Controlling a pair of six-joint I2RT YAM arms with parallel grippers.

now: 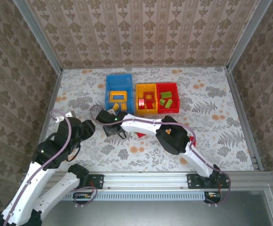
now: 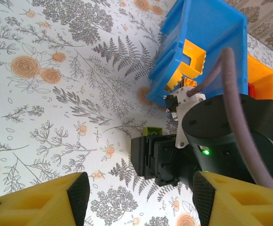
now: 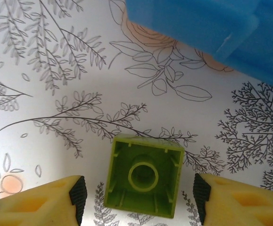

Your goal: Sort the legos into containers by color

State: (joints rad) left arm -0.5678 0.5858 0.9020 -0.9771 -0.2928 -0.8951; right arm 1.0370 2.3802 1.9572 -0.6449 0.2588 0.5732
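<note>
A green lego lies upside down on the table, its hollow underside facing up. My right gripper is open around it, with a gap on each side between brick and fingers. In the top view the right gripper hangs just in front of the blue container, which holds yellow legos. The yellow container holds red legos; the red container holds green ones. My left gripper is open and holds nothing, a little left of the right one. From there the green lego shows behind the right gripper's black body.
The blue container's near corner stands close beyond the green lego. The right arm stretches leftward across the table's middle, with a bit of red showing under it. The left arm stays at the near left. Metal rails edge the table.
</note>
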